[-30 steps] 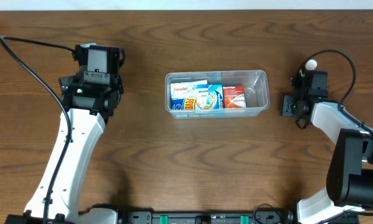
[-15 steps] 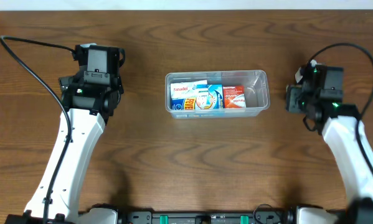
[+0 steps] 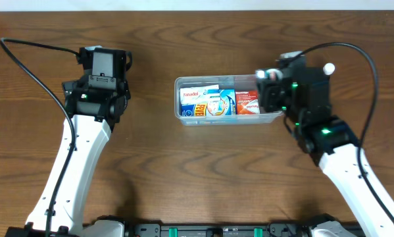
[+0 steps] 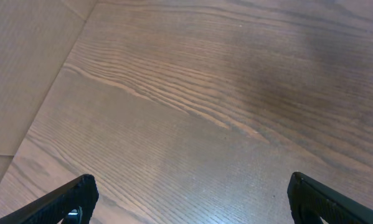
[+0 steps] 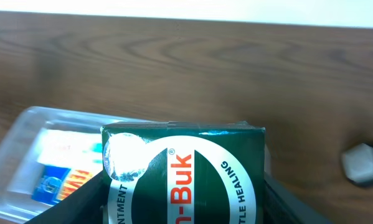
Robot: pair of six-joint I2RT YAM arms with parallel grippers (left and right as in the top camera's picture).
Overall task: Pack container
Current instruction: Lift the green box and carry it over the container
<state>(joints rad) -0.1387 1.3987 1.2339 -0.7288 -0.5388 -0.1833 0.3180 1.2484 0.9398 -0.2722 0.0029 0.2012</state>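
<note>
Right wrist view: the right gripper [image 5: 185, 206] clamps a green box [image 5: 186, 168], with the container [image 5: 21, 134] just below and ahead-left, holding coloured boxes [image 5: 61, 180]. The left gripper [image 4: 192, 205], fingers spread, hangs over the wooden table [image 4: 192, 93].

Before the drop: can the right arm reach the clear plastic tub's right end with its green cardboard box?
Probably yes: the right gripper holds the green box over the right end of the clear tub, beside the orange box; beneath is hidden.
</note>
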